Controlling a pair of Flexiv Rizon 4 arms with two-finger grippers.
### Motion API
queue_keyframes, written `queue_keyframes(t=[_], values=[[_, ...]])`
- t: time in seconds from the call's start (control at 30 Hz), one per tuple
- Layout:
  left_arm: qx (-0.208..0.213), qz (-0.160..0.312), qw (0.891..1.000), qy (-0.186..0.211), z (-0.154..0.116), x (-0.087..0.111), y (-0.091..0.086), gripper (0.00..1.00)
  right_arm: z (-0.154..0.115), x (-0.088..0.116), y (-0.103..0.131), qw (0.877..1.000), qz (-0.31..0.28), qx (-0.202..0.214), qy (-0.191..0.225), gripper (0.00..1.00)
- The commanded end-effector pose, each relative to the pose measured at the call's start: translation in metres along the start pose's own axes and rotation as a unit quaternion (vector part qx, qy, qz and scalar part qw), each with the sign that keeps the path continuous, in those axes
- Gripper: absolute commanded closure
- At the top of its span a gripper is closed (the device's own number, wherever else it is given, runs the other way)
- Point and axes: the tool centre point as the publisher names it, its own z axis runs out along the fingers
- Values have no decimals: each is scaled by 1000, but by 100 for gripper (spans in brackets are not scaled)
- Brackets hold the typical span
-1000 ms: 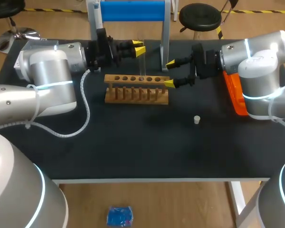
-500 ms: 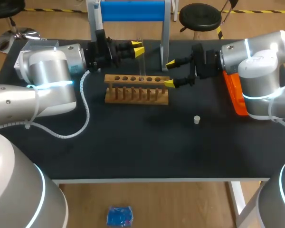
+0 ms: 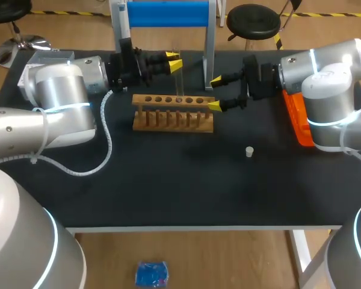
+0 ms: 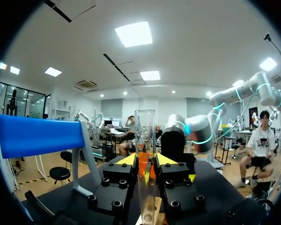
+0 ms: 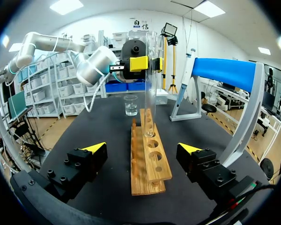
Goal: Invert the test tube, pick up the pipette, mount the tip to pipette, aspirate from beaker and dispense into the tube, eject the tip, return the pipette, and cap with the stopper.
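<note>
1. The left gripper (image 3: 175, 62) is clenched on the tube (image 4: 145, 154), holding it upright with its mouth up over the rack (image 3: 173, 114), likely so it can take liquid.
2. The tube's round end is at a rack hole; I cannot tell whether it is seated.
3. The right gripper (image 3: 215, 93) is released, with a finger on either side of the rack's end and neither touching it, probably ready to steady it.
4. Count: one tube, one rack, one stopper (image 3: 249, 152), one beaker (image 5: 130, 105), one pipette (image 5: 183, 84).

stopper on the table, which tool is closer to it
Right. The right tool is open beside the rack, behind the stopper; the left tool is farther back, holding the test tube.
</note>
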Motion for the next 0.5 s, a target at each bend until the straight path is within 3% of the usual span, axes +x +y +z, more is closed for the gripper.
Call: queue_keyframes(t=[0.03, 0.5], values=[[-3, 0, 1000, 0, -1, 1, -3, 100, -1, 1, 0, 1000, 0, 0, -1, 0], [2, 0, 1000, -3, 0, -2, 3, 100, -1, 1, 0, 1000, 0, 0, -1, 0]])
